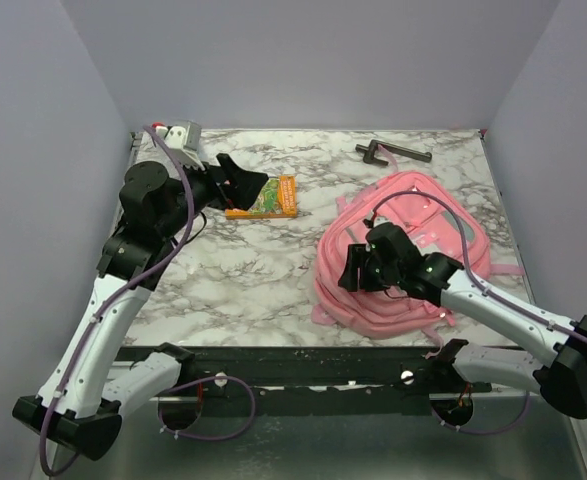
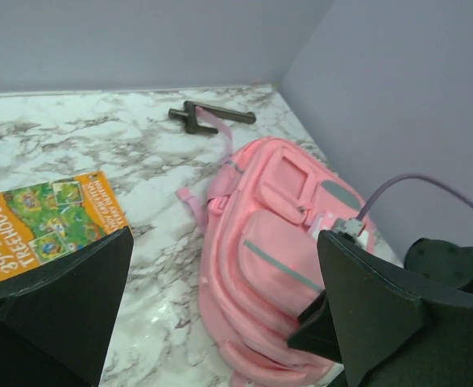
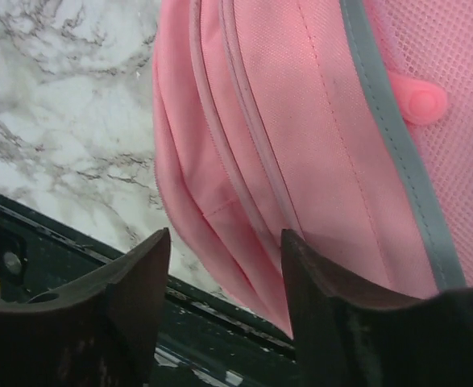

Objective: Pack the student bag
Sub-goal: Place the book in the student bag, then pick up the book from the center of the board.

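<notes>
marble table (image 1: pixel 243 270), student bag (image 1: pixel 428 215) beneath the spread right hand (image 1: pixel 358 268)

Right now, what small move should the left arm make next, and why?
Probably lower the open left gripper onto the orange book: it hovers at the book's edge, holding nothing, and the book lies outside the pink student bag.

Lab enclosure, plain walls (image 1: pixel 303 60), marble tabletop (image 1: pixel 243 270)

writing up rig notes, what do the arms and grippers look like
Both arms have white links with black joints and bases: left arm, right arm. A thin purple cable loops along each. The left gripper and right gripper are black, the left broad and wedge-shaped, the right narrower and blunt.
</notes>
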